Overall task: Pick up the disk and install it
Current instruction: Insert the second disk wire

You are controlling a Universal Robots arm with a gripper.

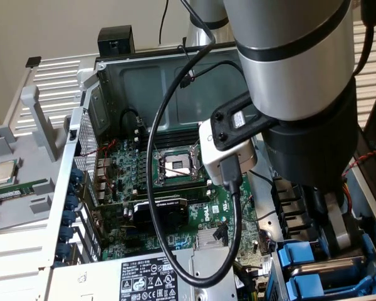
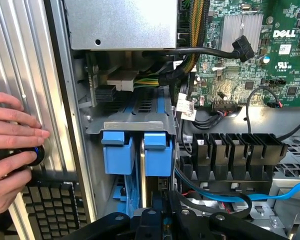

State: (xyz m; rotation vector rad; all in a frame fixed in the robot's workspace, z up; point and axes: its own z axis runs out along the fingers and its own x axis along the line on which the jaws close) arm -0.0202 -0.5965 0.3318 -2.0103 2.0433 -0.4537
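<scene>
The disk stands on edge in the drive bay, in the slot nearer the motherboard. Its blue carrier end sits under the bay's metal bracket. My gripper is directly over the disk's near edge, fingers drawn close together on it. The other blue-framed drive sits in the neighbouring slot, beside the case wall. In the exterior view my arm reaches down into the open computer case, and the blue carriers show below it at the exterior view's lower right.
A person's hand rests on a black knob outside the case wall, above a keyboard. Black and blue cables run beside the bay. The motherboard and power supply box lie beyond it. A processor chip lies on the grey tray.
</scene>
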